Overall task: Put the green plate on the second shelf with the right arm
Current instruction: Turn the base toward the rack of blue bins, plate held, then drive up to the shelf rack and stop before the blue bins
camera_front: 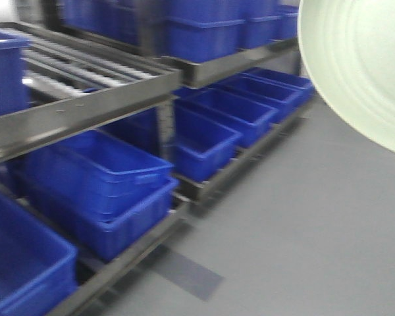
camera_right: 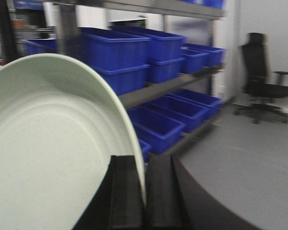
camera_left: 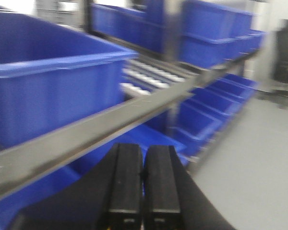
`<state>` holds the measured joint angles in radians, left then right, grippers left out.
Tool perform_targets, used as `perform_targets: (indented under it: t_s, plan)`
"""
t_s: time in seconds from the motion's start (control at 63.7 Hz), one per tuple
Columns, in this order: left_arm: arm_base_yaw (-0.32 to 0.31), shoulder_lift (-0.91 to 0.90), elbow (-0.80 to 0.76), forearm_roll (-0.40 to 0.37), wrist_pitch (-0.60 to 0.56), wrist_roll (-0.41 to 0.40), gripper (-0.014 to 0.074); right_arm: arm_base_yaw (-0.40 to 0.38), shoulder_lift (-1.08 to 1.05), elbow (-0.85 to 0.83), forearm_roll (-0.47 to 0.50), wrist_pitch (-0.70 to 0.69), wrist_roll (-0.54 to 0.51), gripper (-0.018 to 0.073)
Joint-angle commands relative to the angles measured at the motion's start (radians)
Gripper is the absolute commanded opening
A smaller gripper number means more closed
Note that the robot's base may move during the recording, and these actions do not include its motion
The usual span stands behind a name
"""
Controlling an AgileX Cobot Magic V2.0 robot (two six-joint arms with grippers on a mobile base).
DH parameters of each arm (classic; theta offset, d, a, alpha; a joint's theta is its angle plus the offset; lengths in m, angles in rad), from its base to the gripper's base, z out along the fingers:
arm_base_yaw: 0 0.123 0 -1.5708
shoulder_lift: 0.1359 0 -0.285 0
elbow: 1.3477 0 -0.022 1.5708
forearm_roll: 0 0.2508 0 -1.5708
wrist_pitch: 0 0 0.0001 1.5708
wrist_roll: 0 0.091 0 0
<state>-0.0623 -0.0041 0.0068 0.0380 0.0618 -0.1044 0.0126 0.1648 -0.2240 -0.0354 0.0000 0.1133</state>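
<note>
Right wrist-mounted: round matte green plate (camera_right: 48, 143), rim seemingly between jaws.

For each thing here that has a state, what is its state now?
green plate: held by its rim, tilted, not yet on a shelf
right gripper: shut on the green plate
left gripper: shut, empty
blue bins: lidless, visible insides empty
office chair: upright, nobody sitting

The pale green plate (camera_right: 48, 143) hangs aloft, tilted on edge.
</note>
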Motion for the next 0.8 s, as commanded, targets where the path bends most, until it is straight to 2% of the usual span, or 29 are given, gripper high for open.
perform_targets:
  t_s: [0.0, 0.785]
  plan:
    - [0.000, -0.017, 0.041, -0.003, -0.083, -0.004, 0.0131, 0.001, 0.011, -0.035, 0.008, -0.112, 0.007, 0.0030]
    - [0.000, -0.017, 0.041, -0.003, -0.083, -0.004, 0.0131, 0.001, 0.011, -0.035, 0.008, -0.112, 0.007, 0.0030]
